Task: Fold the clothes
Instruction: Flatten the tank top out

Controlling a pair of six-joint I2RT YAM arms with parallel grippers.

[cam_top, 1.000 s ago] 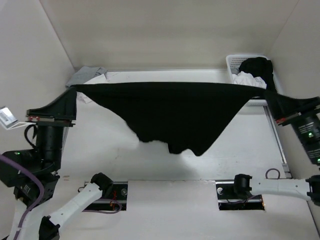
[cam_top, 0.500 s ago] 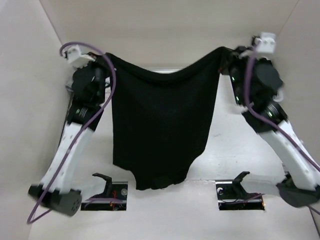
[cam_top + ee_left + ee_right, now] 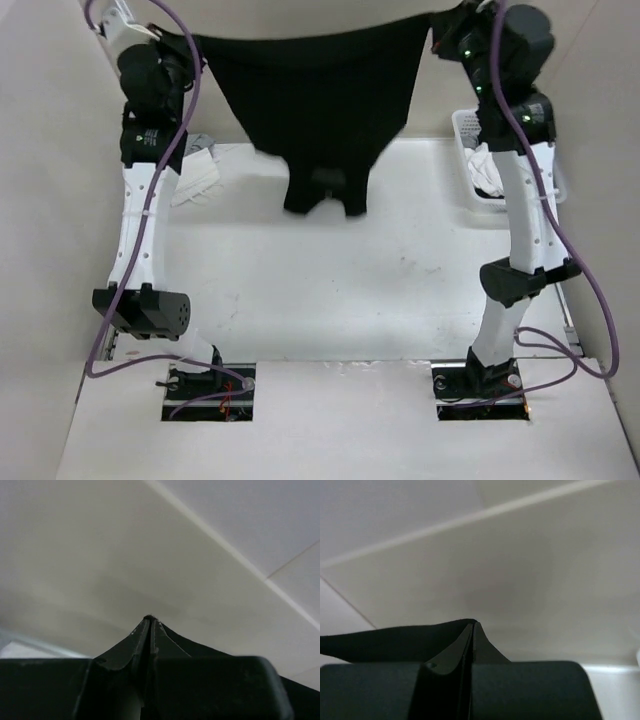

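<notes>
Left end effector [image 3: 149,621]: pressed together. In my wrist view I see its fingers meet on a top corner of the black shirt [image 3: 320,100].
Right end effector [image 3: 472,625]: also pressed together, pinching the opposite top corner, with dark fabric trailing off to one side.
Shirt position: it hangs in the air between the two grips, its top edge strung from one to the other with a slight sag. The body narrows downward and its lower end dangles over the far part of the surface [image 3: 330,290].
Arms: I have both reared up tall, wrists near the top of the overhead view.
Basket [image 3: 462,128]: white, at the far right beside the right arm, with a white cloth [image 3: 490,165] inside.
Far left: a pale cloth heap [image 3: 195,175] lies on the surface by the left arm.
</notes>
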